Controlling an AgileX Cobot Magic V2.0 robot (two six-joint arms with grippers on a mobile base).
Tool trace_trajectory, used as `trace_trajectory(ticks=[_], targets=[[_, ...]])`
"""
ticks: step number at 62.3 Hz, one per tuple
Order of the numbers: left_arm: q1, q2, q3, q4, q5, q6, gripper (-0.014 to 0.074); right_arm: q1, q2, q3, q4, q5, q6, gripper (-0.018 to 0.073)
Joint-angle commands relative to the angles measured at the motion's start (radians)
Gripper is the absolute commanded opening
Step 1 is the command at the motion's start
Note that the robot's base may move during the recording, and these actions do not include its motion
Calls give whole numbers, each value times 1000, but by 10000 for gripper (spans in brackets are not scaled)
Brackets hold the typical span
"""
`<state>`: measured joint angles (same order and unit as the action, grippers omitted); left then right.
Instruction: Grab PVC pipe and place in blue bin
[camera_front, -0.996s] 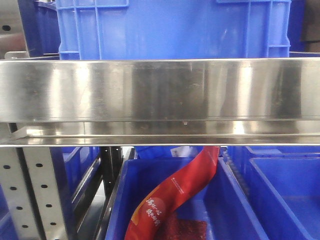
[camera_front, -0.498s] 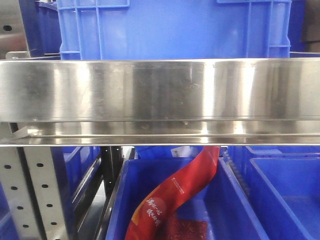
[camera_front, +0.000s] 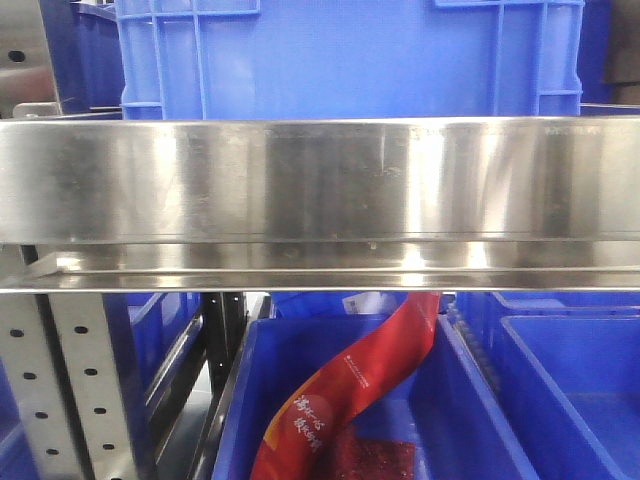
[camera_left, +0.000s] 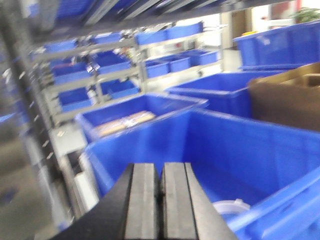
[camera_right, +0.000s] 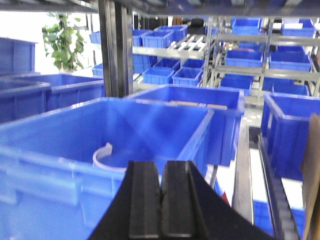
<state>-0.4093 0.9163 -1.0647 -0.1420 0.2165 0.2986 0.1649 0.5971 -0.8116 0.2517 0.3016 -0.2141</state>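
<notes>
The front camera gives me little. The steel shelf rail (camera_front: 320, 180) spans the frame and hides the base of the upper blue bin (camera_front: 350, 60), whose top runs off the edge. The red strip (camera_front: 370, 380) vanishes behind that rail at its far end and is cut off at the bottom; its print is too small to read.

The left wrist view is blurred throughout. A white curved piece (camera_left: 228, 206), possibly the PVC pipe, shows only partly above the near wall of the big bin (camera_left: 225, 145).

On the right wrist view just a white rim (camera_right: 99, 157) clears the near wall of the front bin (camera_right: 50, 145), and the cardboard (camera_right: 312, 175) is clipped at the right edge.
</notes>
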Motion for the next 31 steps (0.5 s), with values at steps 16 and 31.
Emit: trace_trajectory(ticks=[16,31], targets=[[122,-167,137,-11,43,-23,-111,-7,-97,131,-18,-30,-4,-154],[233,-290,248,-11,87,-72,-111,-7,-163,208,-18,-35,-4,-154]])
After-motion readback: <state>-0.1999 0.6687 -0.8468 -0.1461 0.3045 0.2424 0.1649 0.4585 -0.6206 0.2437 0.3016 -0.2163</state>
